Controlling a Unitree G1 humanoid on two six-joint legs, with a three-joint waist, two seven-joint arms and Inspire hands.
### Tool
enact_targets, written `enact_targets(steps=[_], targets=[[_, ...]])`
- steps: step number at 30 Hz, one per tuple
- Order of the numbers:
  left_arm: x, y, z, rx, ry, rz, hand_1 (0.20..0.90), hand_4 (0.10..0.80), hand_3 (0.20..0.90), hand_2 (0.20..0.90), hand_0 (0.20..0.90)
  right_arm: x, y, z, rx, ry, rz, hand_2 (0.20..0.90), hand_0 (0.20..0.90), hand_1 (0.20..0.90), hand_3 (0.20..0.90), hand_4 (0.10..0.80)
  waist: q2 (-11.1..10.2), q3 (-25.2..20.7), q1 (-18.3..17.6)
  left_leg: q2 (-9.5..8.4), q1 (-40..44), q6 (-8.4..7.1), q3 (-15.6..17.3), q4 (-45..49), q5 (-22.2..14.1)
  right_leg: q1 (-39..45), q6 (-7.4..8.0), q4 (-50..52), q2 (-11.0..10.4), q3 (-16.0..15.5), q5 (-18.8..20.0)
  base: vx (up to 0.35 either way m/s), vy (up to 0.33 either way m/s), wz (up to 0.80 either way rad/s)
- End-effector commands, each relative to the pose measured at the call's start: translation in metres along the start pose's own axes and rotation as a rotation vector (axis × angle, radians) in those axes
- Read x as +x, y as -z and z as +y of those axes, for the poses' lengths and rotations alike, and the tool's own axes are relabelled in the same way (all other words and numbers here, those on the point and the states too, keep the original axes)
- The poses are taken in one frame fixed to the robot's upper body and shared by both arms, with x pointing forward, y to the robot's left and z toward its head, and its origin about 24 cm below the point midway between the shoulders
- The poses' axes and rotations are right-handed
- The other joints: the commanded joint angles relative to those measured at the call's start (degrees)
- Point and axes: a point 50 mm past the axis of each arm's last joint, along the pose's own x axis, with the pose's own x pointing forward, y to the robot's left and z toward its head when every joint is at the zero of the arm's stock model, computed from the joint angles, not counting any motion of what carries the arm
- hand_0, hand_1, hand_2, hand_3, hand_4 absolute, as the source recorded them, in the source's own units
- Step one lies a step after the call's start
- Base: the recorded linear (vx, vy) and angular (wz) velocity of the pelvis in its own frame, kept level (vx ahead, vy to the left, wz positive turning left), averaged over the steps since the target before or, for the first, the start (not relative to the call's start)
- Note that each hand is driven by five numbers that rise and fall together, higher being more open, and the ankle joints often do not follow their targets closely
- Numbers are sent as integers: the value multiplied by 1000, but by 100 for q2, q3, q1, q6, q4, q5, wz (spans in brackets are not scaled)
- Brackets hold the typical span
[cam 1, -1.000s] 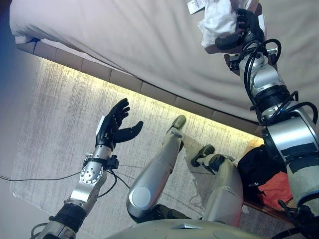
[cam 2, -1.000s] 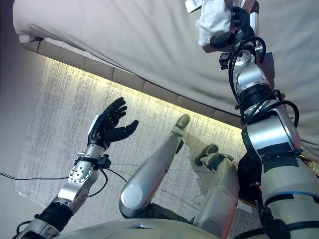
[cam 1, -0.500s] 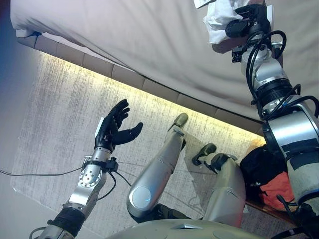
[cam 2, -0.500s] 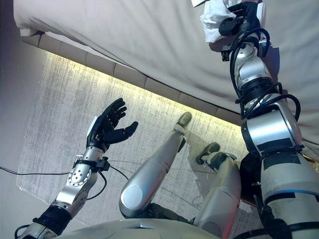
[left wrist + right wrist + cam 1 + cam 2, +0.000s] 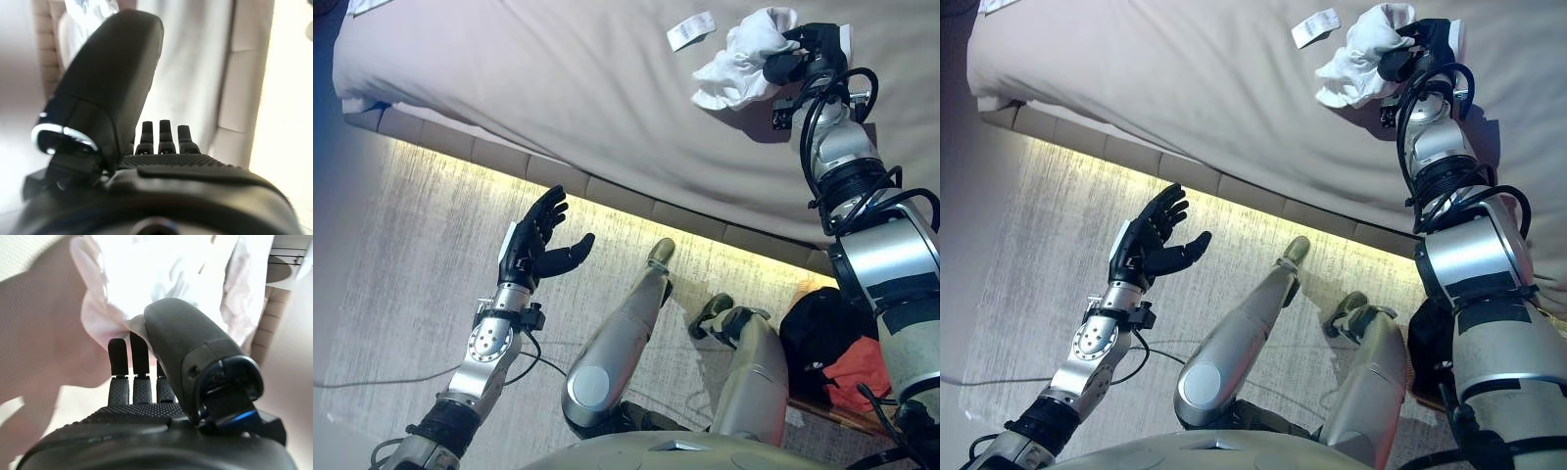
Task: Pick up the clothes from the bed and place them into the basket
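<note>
Since a moment ago the white garment (image 5: pixel 736 61) has come a little lower and spread out, so more of it now shows on the bed (image 5: pixel 558 88), and the view itself has shifted to take in more bedding. The right hand (image 5: pixel 800 57) is still reaching far across the bed, its dark fingers and thumb closed on the garment's bunched edge; the right wrist view shows the fingertips (image 5: pixel 128 357) pressed into white cloth with the thumb curled over it. Part of the cloth trails onto the grey-beige sheet. Just beside the garment lies a small white tag (image 5: pixel 690 30), apart from the hand.

The left hand (image 5: pixel 536 245) hangs over the pale rug (image 5: pixel 401 255), close to the bed's edge, fingers straight and spread, holding nothing.

Between the rug and the mattress runs the bed's padded base (image 5: pixel 607 191), with a strip of warm light glowing beneath it.

Low on the robot's right side sits a dark container (image 5: pixel 822 338), partly hidden behind the right arm; black cloth and an orange-red item (image 5: pixel 857 370) show inside it.
</note>
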Motion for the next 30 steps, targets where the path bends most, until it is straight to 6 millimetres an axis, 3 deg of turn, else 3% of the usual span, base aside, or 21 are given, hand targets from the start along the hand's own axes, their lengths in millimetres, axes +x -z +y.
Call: enact_targets(steps=[1,3,6,14,19,24,30], targets=[[9,-31,8,-14,-24,-182,900,800,900,900,900,2,-81,-41,67,70,-367,300,300,300,200,100,-49,-214,-98,-29,941,481,469,488,-1301,1037,-4,-549,537,-129,260,29,12,-26],[12,-31,8,1,-28,-177,900,800,900,900,900,1,-76,-44,72,68,-372,300,300,300,200,100,-177,-341,-205,82,1276,469,531,227,-1321,1377,20,-879,574,-87,329,29,10,-40],[16,-29,7,21,-36,-153,900,800,900,900,900,-1,-66,-52,78,54,-374,300,300,300,200,100,-316,-592,-403,279,1648,416,656,-202,-1059,1806,17,-1505,657,-92,631,39,5,-36],[19,-18,16,49,-95,-68,900,800,900,900,900,-6,-44,-74,37,-43,-375,300,300,300,200,100,-672,-1349,-1065,749,2868,262,1125,-1653,-603,2885,203,-3291,954,330,1228,66,-12,-43],[23,-12,16,59,-86,-22,900,800,900,900,900,-14,-17,-90,10,-81,-328,300,300,300,200,100,-824,-1842,-1507,810,3524,258,1407,-2549,-457,3318,409,-4143,1133,749,1660,49,-19,-37],[31,-12,14,46,-76,-24,900,800,900,900,900,-25,22,-100,-50,-101,-247,300,300,300,200,100,-839,-2191,-1913,945,4030,237,1652,-3494,-180,3506,593,-4769,1260,1167,2070,-12,5,-41],[34,-2,19,3,-86,14,900,800,900,900,900,-42,63,-113,-87,-113,-142,300,300,300,200,100,-872,-2392,-2300,1033,4318,230,1845,-4040,-68,3556,683,-5171,1409,1624,2305,-33,-11,-43]])
